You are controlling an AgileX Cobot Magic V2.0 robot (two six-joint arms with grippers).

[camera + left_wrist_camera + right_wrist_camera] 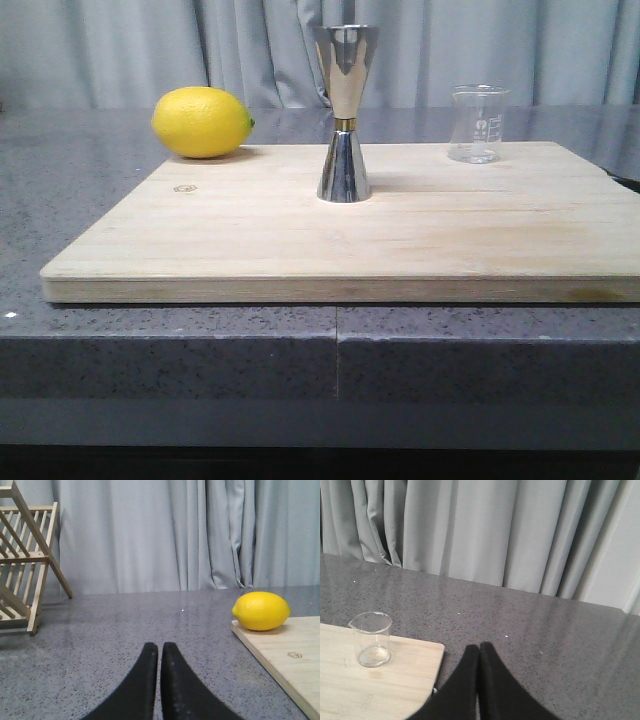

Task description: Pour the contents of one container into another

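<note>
Upright at the centre of a wooden board (300,240), a steel jigger (345,112) stands alone, with a small glass beaker (479,124) upright behind it and off toward the board's right rear corner, well apart from it. A lemon (202,121) lies at the board's left rear corner, touching the wood. Both arms rest off the board: the left gripper (159,652) sits low over the grey counter (100,150) to the left of the board, its black fingers pressed together with nothing between them; the right gripper (479,652) sits to the right of the board, likewise clenched on nothing, the beaker near it on the board's corner. A wooden rack (25,575) stands on the counter farther left of the board. How far the pouring has gone cannot be settled from this scene. The beaker looks clear, with perhaps a thin trace at its bottom, though glass and glare make that hard to judge; the jigger's cup is seen from the side, so its contents are hidden. Such a layout suits either vessels set out and waiting, or vessels set back down after the liquid has passed between them. Neither container is tilted, lifted or held.
</note>
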